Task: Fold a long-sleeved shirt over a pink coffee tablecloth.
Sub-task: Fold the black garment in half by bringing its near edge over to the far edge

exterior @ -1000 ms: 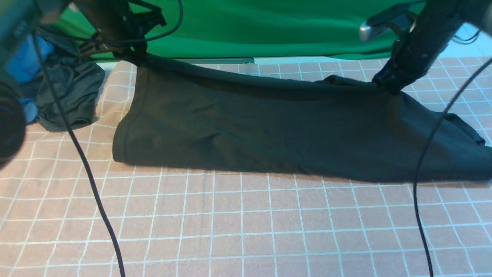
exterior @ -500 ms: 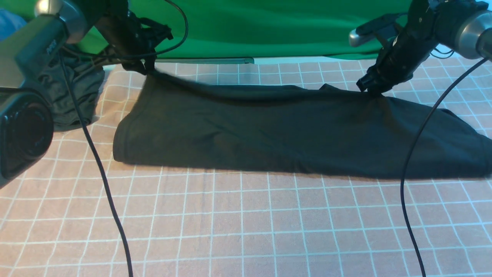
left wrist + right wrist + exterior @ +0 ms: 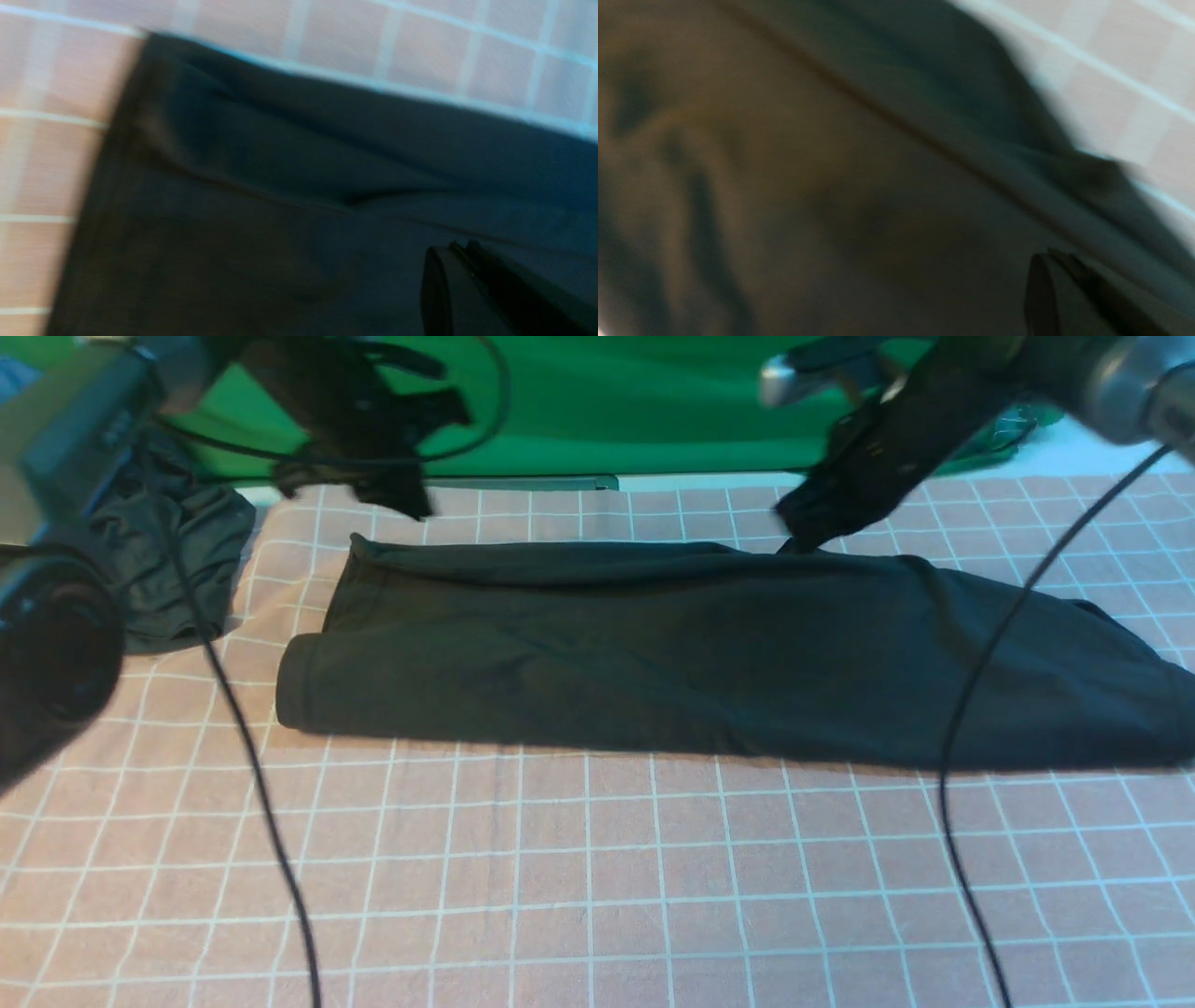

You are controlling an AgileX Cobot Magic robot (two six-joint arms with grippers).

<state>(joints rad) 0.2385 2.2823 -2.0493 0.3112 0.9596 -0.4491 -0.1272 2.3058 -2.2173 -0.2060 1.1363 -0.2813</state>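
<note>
The long-sleeved shirt (image 3: 653, 653) lies as a long dark folded band across the pink coffee tablecloth (image 3: 597, 877), its far edge flat on the cloth and no print showing. Above the shirt's far left corner hangs my left gripper (image 3: 411, 504), blurred. In the left wrist view this gripper (image 3: 462, 245) is shut with nothing in it, over the shirt (image 3: 280, 210). My right gripper (image 3: 794, 537) is just at the shirt's far edge, right of the middle. Seen from its own wrist, the right gripper (image 3: 1052, 254) is shut and empty above the fabric (image 3: 831, 186).
A smaller dark grey garment (image 3: 177, 560) is heaped at the far left of the tablecloth. A green cloth (image 3: 635, 411) hangs behind the table. Two black cables (image 3: 252, 775) (image 3: 952, 803) hang across the near part of the front view.
Both grippers let go of the shirt's far edge, which dropped flat onto the tablecloth. They shut again and swung inward, the left one to the right, the right one to the left.
</note>
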